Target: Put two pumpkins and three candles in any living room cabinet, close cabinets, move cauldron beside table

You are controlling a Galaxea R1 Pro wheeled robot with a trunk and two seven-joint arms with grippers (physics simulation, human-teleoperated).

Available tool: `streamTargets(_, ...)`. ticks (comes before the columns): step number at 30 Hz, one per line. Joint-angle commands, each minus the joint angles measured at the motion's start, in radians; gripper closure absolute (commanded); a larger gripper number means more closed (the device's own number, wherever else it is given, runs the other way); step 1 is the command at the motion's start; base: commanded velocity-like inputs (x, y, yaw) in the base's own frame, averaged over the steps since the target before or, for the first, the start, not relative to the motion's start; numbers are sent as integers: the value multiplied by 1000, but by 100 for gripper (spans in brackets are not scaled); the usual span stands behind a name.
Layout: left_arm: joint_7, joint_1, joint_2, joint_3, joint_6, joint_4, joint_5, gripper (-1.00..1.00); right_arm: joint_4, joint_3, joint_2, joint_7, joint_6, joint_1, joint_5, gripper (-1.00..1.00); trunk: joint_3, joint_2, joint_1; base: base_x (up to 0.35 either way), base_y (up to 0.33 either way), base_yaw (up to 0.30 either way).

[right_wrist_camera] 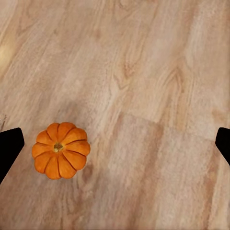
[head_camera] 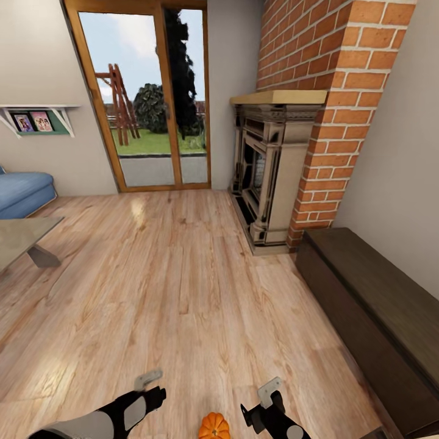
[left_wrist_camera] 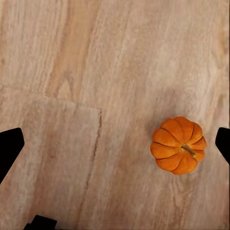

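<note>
- Where the head view's lower edge cuts the scene, a pumpkin [head_camera: 214, 426] sits upright on the wooden floor [head_camera: 183, 286], orange and ribbed, between the two arms and apart from both.
- From the left wrist view the pumpkin [left_wrist_camera: 178, 145] lies on the planks near one dark fingertip [left_wrist_camera: 223, 142], not touching it; its short stem is at the top.
- From the right wrist view the same pumpkin [right_wrist_camera: 61, 150] rests close to one fingertip [right_wrist_camera: 9, 146], with bare floor [right_wrist_camera: 158, 120] across the rest of the gap.
- The left gripper [left_wrist_camera: 115, 143] is spread wide, holding nothing, above the floor.
- The right gripper [right_wrist_camera: 115, 143] is likewise spread wide and empty.
- In the head view the left arm [head_camera: 116, 414] and right arm [head_camera: 271, 414] reach in low at either side of the pumpkin.
- The cabinet [head_camera: 378, 311], long, low and dark brown, stands along the right wall, well apart from the pumpkin, its front flush.
- Just beyond it stands the ornate fireplace [head_camera: 268, 177] against a red brick chimney [head_camera: 329, 91].
- A glass door [head_camera: 149, 97] in a wooden frame gives onto a garden.
- At the left are a table's corner [head_camera: 24, 238], a blue sofa [head_camera: 21, 189] and a wall shelf [head_camera: 39, 119] with photos.
</note>
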Motion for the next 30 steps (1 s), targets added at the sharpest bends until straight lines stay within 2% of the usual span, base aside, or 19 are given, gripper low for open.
streamTargets(1, -34, -1, 9, 1, 1, -9, 0, -100, 0, 0, 0, 0, 0, 0, 1, -100, 0, 0, 0, 0, 0, 0)
streamTargets(4, -212, -3, 64, 2, 9, -72, 2, -100, 0, 0, 0, 0, 0, 0, 1, -100, 0, 0, 0, 0, 0, 0)
streamTargets(7, -378, -7, 106, 3, 19, -114, 3, -100, 0, 0, -1, 0, 0, 0, 1, -100, 0, 0, 0, 0, 0, 0)
streamTargets(8, -455, -9, 126, 4, 40, -137, 4, -100, 0, 0, -1, 0, 0, 0, 1, -100, 0, 0, 0, 0, 0, 0)
streamTargets(9, -551, -12, 150, 8, 94, -199, 4, -100, 1, 0, 0, 0, 0, 0, 1, -100, 0, 0, 0, 0, 0, 0)
streamTargets(11, -633, -13, 172, 30, 173, -285, 4, -100, 1, 0, 0, 0, 0, 0, 2, -100, 0, 0, 0, 0, 0, 0)
streamTargets(12, -682, -13, 181, 64, 237, -349, 4, -100, 1, 0, 0, 0, 0, 0, 3, -100, 0, 0, 0, 0, 0, 0)
streamTargets(13, -695, -13, 183, 77, 256, -370, 4, -100, 2, 0, 0, 1, 0, 0, 3, -100, 0, 0, 0, 0, 0, 0)
streamTargets(14, -728, -13, 186, 117, 306, -427, 4, -100, 2, 0, 0, 1, 0, 0, 5, -100, 0, 0, 0, 0, 0, 0)
streamTargets(15, -752, -14, 184, 148, 344, -482, 4, -100, 2, 1, 0, 1, 0, 0, 7, -100, 0, 0, 0, 0, 0, 0)
streamTargets(17, -791, -25, 170, 173, 402, -573, 4, -100, 1, 1, 0, 2, 0, 0, 9, -100, 0, 0, 0, 0, 0, 0)
streamTargets(21, -871, -65, 107, 185, 551, -718, 5, -100, 0, 2, 1, 7, 0, 0, 11, -100, 0, 0, 0, 0, 0, 0)
streamTargets(22, -879, -71, 93, 185, 566, -737, 5, -100, 0, 2, 1, 8, 0, 0, 11, -100, 0, 0, 0, 0, 0, 0)
streamTargets(26, -893, -72, 71, 199, 564, -753, 31, -100, -7, -22, -21, 31, 23, -23, -12, -100, 0, 0, 0, 0, 0, 0)
streamTargets(27, -889, -71, 73, 198, 561, -751, 36, -100, -5, -17, -23, 36, 28, -29, -18, -100, 0, 0, 0, 0, 0, 0)
streamTargets(30, -887, -66, 73, 194, 552, -743, 40, -100, 2, 1, -6, 37, 13, -37, -1, -100, 0, 0, 0, 0, 0, 0)
